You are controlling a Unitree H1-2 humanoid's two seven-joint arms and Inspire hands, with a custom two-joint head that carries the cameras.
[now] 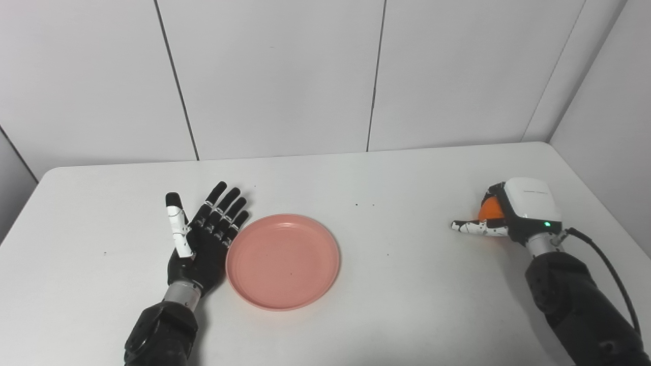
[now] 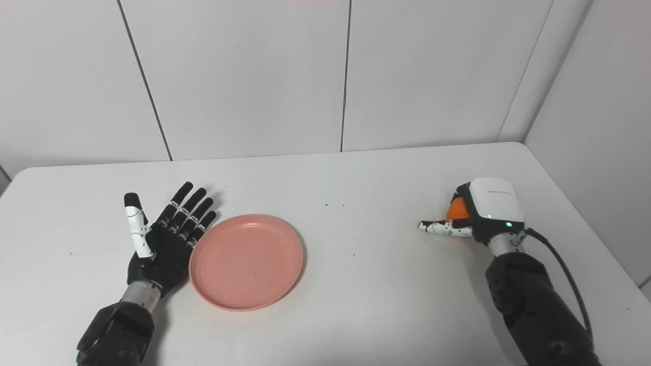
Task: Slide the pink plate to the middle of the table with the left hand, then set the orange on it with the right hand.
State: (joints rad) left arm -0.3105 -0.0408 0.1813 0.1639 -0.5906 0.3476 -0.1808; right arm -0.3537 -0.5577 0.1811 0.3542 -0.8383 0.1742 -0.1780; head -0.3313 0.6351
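Note:
A pink plate (image 1: 283,261) lies flat on the white table (image 1: 356,173), left of the middle. My left hand (image 1: 201,239) rests palm up with its fingers spread, its edge against the plate's left rim. Far right on the table, my right hand (image 1: 513,211) covers the orange (image 1: 491,208). Only a small patch of the orange shows between the palm and the thumb, which sticks out to the left. The fingers of that hand are hidden behind its white back, so its grip is unclear.
Grey wall panels (image 1: 274,76) stand close behind the table's far edge, and a side wall (image 1: 610,112) runs along the right. A black cable (image 1: 605,264) trails from the right wrist.

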